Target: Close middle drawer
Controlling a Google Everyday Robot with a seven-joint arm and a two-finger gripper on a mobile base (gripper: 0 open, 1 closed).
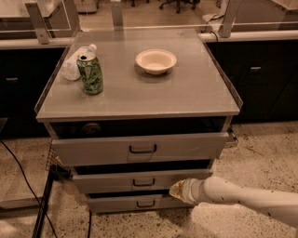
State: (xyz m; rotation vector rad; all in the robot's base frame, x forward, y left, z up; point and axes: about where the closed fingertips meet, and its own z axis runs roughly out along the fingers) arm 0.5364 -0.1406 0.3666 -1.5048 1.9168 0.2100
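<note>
Office or lab workspace, not home. Speckled hard floor (263, 148); wheeled chair base (176, 4) at back; glass partition on metal posts (39, 21); long counter with dark cupboards (260, 79) behind; free-standing grey metal cabinet (139, 95); black cable (18, 172) trailing over floor. Robot gripper (179, 189) low, at right end of middle drawer (139, 181) front
</note>
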